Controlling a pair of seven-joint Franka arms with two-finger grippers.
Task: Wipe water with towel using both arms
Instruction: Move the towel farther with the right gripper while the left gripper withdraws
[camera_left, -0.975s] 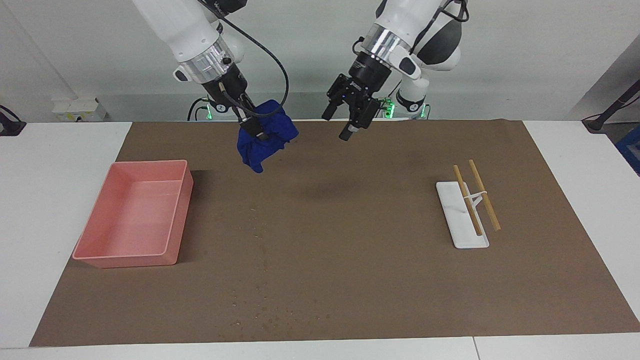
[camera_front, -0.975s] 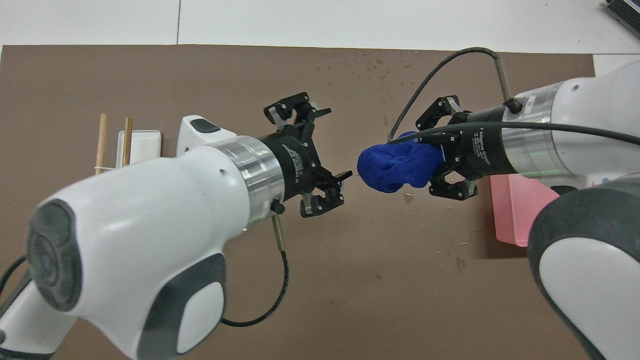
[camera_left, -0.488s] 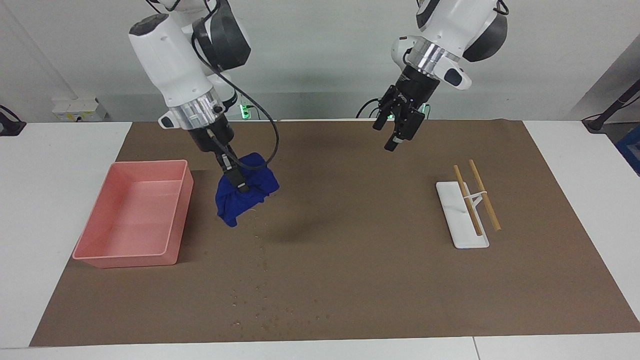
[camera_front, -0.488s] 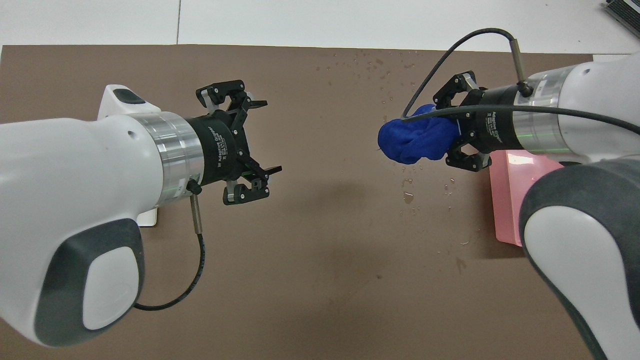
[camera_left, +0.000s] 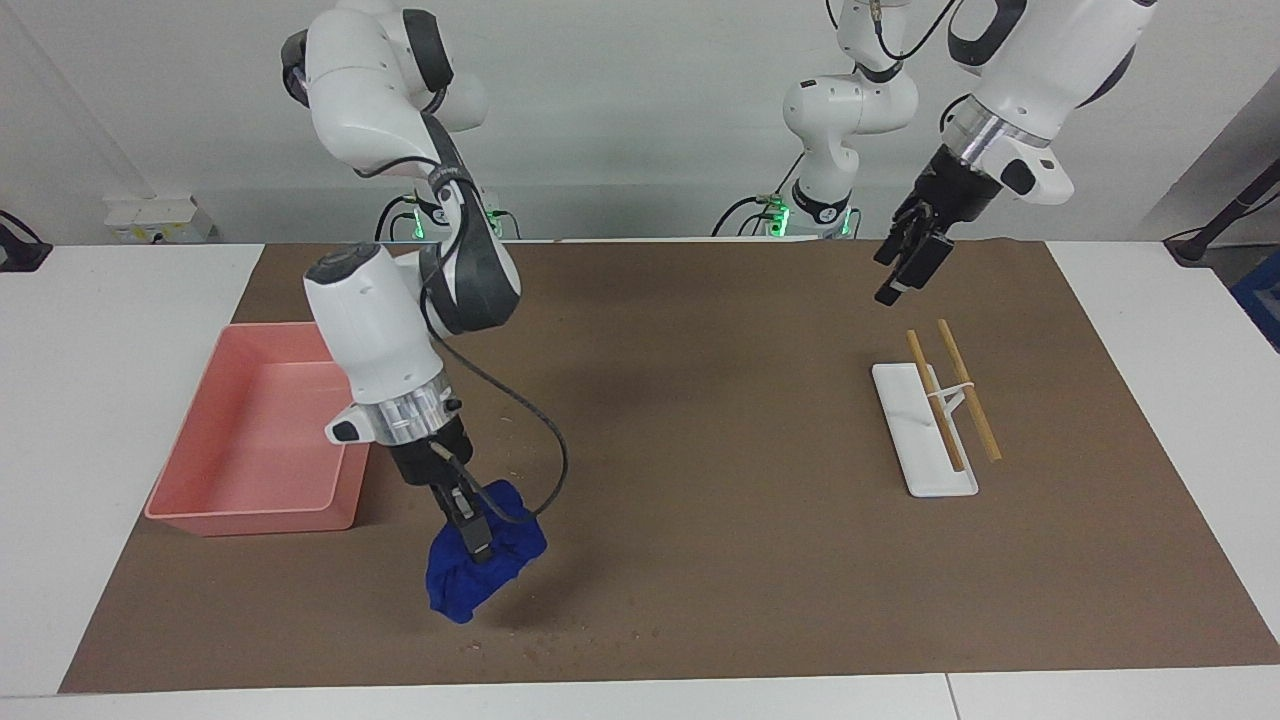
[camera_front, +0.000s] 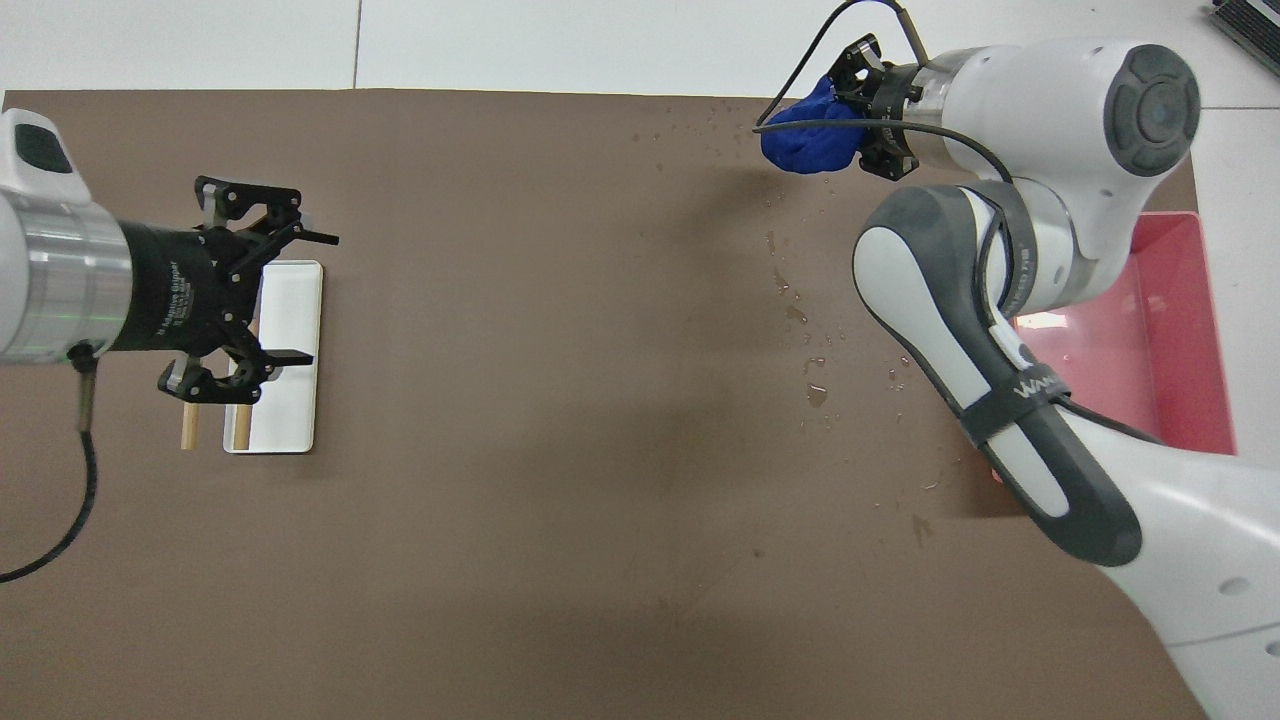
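Facing view: the right gripper (camera_left: 472, 532), jaws clamped on the bunched towel (camera_left: 484, 565), holds it low over the mat's (camera_left: 700, 500) edge farthest from the robots, beside the droplets (camera_left: 540, 648), apparently to start wiping; whether cloth touches mat cannot be told. The tray (camera_left: 250, 430) lies nearer the robots. The left gripper (camera_left: 900, 280) is moving away to the side, raised over the mat.

Overhead view: the towel (camera_front: 805, 140) is at the farthest droplets (camera_front: 720, 125); more water (camera_front: 815, 395) trails toward the robots. The left gripper (camera_front: 300, 295), jaws apart, hangs over the white holder (camera_front: 285, 400), clear of the wiping path.
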